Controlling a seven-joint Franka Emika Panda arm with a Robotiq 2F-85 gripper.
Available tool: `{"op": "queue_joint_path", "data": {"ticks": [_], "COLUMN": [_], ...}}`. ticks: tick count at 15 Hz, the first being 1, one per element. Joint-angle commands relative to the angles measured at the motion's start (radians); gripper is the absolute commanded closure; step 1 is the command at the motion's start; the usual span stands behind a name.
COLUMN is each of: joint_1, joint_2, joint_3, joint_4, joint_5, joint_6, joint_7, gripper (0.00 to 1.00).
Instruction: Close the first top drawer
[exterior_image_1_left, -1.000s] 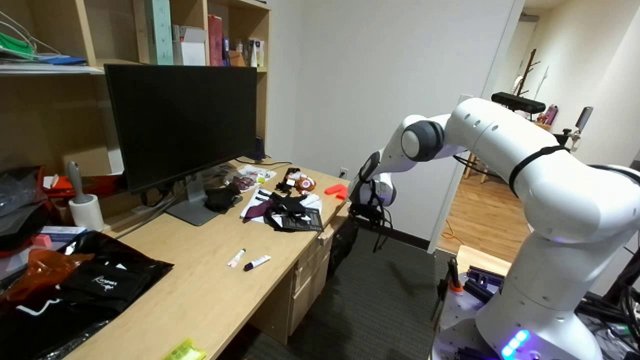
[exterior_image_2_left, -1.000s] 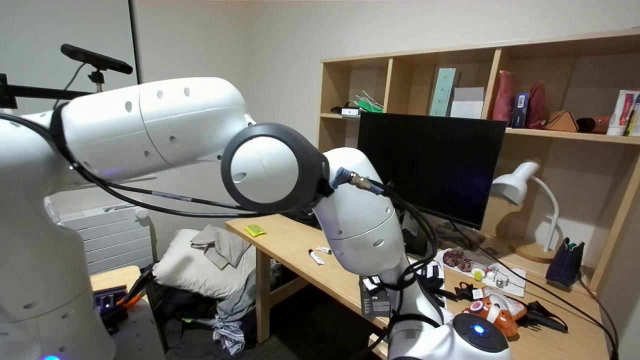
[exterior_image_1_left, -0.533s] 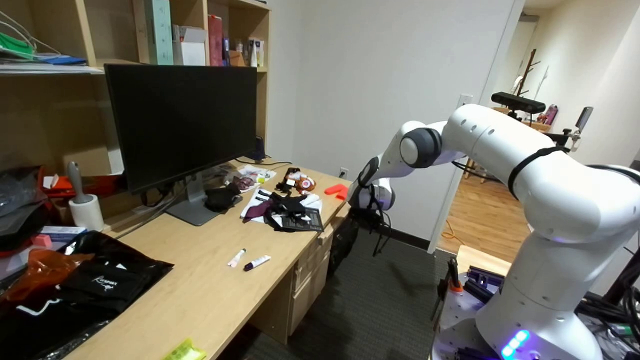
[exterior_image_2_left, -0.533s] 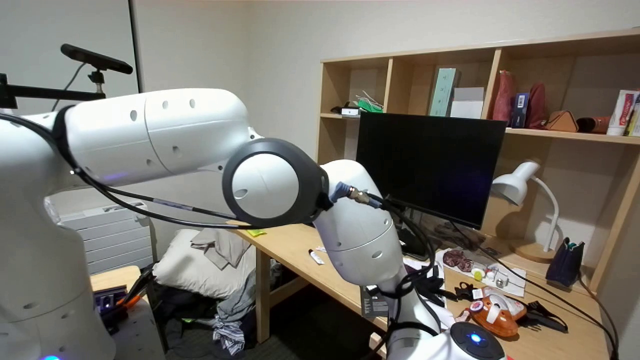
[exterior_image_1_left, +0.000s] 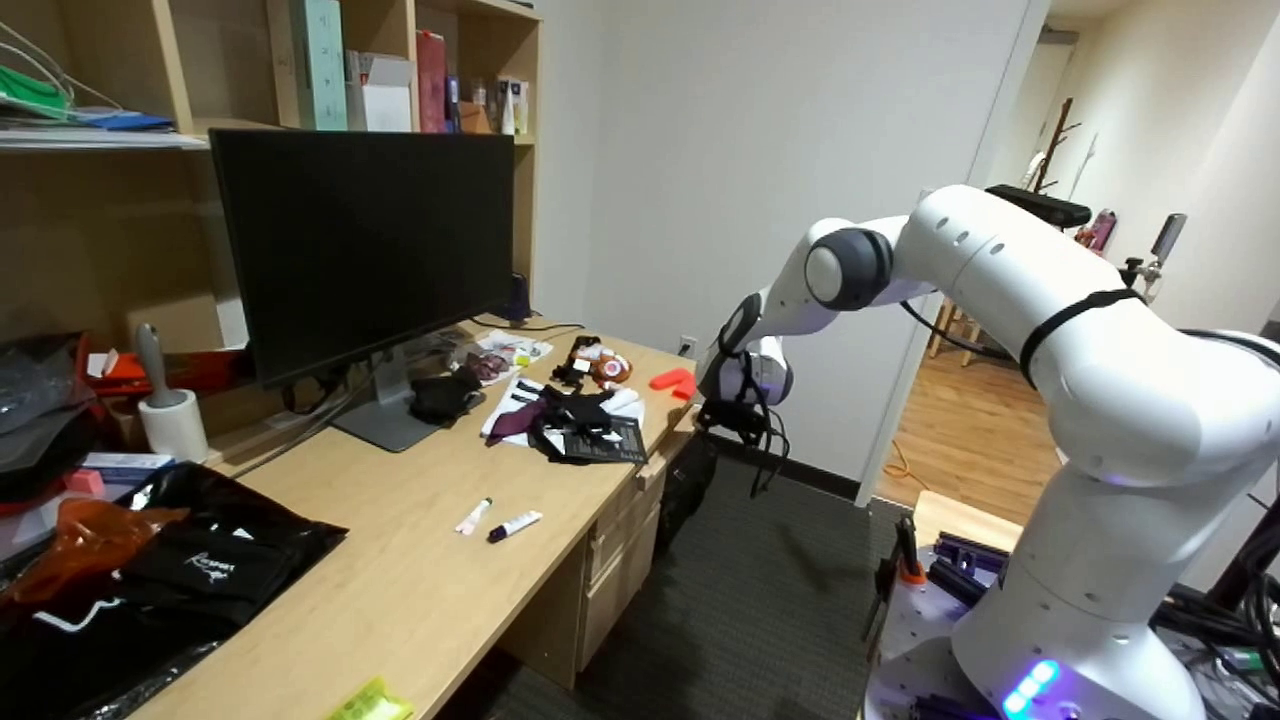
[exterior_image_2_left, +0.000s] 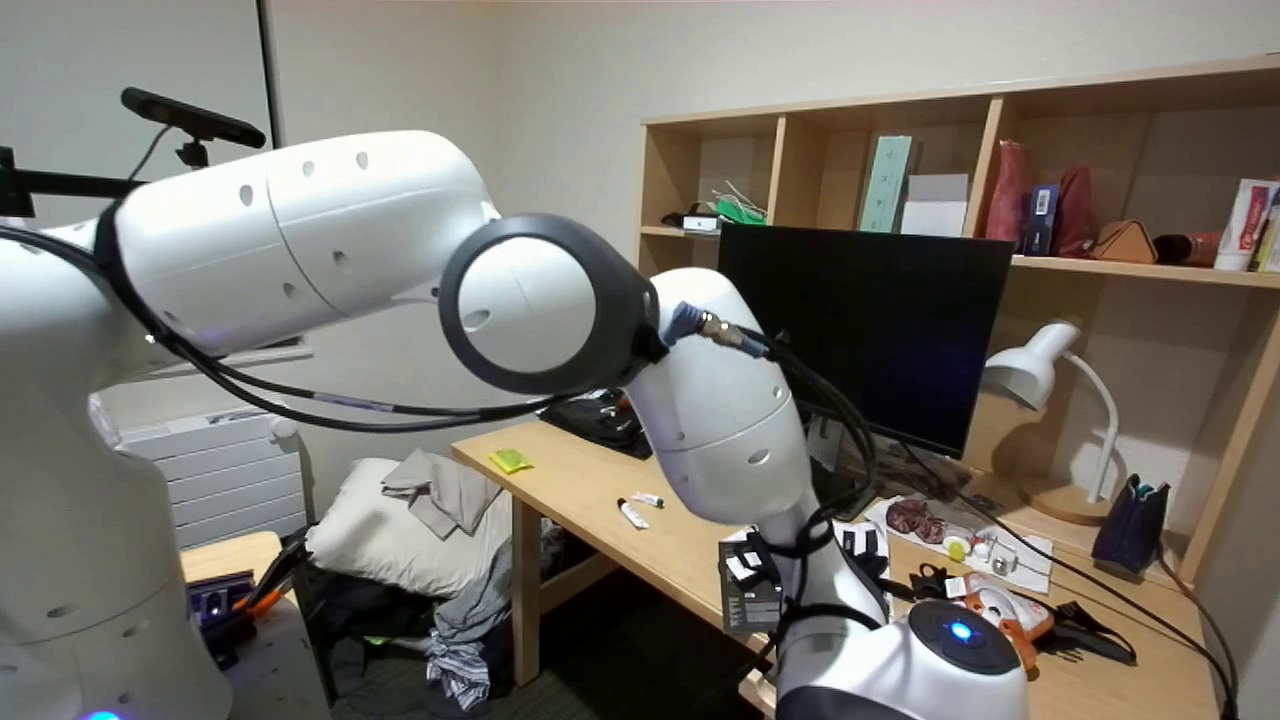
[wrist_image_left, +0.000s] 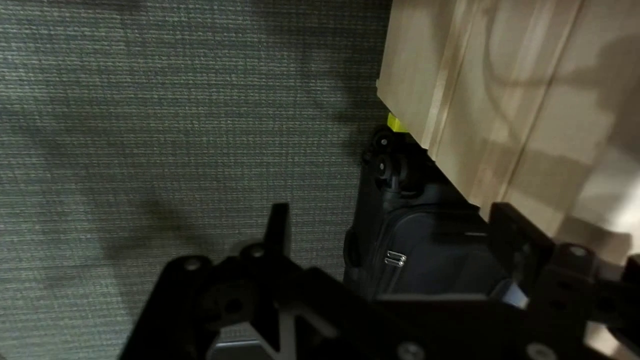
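The first top drawer (exterior_image_1_left: 652, 470) is pale beige wood under the desk's far front corner and juts out a little past the desk edge. Its corner also shows at the bottom of an exterior view (exterior_image_2_left: 757, 692). My gripper (exterior_image_1_left: 735, 418) hangs beside that corner, in front of the drawer, with the wrist hiding part of it. In the wrist view my gripper (wrist_image_left: 391, 220) is open, with nothing between the fingers. The right finger overlaps the beige cabinet fronts (wrist_image_left: 505, 90); I cannot tell whether it touches them, nor which front is the top one.
A black suitcase (wrist_image_left: 430, 250) stands on the floor beside the cabinet. The desk (exterior_image_1_left: 400, 560) carries a monitor (exterior_image_1_left: 370, 260), markers (exterior_image_1_left: 515, 526), dark cloth items (exterior_image_1_left: 580, 410) and a red object (exterior_image_1_left: 672, 380) near the corner. A lamp (exterior_image_2_left: 1025, 370) stands at the back.
The arm dipped lower half a second ago and is now raised, higher than a second ago. The gripper stays near the drawer corner. The drawer shows no clear movement.
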Motion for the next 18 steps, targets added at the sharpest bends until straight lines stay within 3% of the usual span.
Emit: {"op": "queue_joint_path", "data": {"ticks": [1, 4, 6, 11, 18], "joint_1": [0.027, 0.091, 0.158, 0.244, 0.187], "joint_2": [-0.163, -0.242, -0.330, -0.565, -0.945], "joint_3": [0.015, -0.006, -0.066, -0.172, -0.207], "joint_4": [-0.177, -0.246, -0.345, -0.591, -0.925], "joint_5": [0.015, 0.008, -0.027, -0.189, -0.388], "joint_6": [0.023, -0.017, -0.063, -0.139, -0.094], "joint_7": [-0.045, -0.007, 0.001, -0.147, -0.481], "gripper": [0.00, 0.00, 0.00, 0.00, 0.00]}}
